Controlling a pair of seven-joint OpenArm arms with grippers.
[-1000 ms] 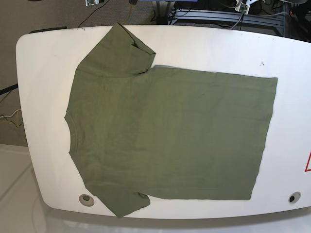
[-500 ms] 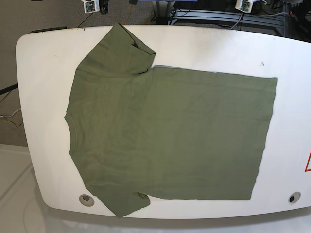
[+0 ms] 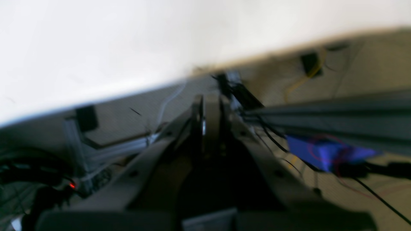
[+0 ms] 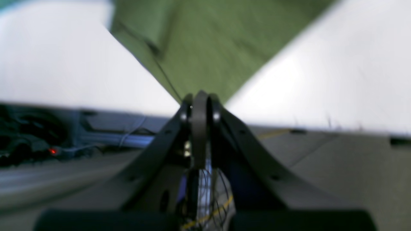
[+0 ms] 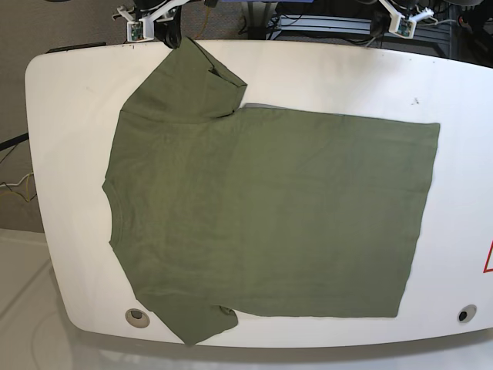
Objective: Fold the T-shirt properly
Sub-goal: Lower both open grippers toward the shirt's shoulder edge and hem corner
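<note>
The olive-green T-shirt point(image 5: 262, 208) lies spread flat on the white table point(image 5: 69, 116), collar at the left and hem at the right. One sleeve reaches the far edge and the other the near edge. My right gripper point(image 5: 166, 35) hangs at the far edge by the far sleeve's tip. The right wrist view shows the right gripper point(image 4: 199, 99) shut and empty, just short of the T-shirt's point(image 4: 208, 38) sleeve corner. My left gripper point(image 5: 400, 21) is beyond the far edge at the right. In its wrist view the left gripper point(image 3: 208, 106) is shut and empty, off the table point(image 3: 96, 41).
Two round holes point(image 5: 137, 315) point(image 5: 464, 314) sit near the table's front edge. A red triangle mark point(image 5: 488, 258) shows at the right edge. Cables and metal frame rails point(image 5: 347, 27) lie beyond the far edge, with a blue object point(image 3: 321, 152) among them.
Both arms have come into the base view at the far edge, moving toward the table. The T-shirt has not moved.
</note>
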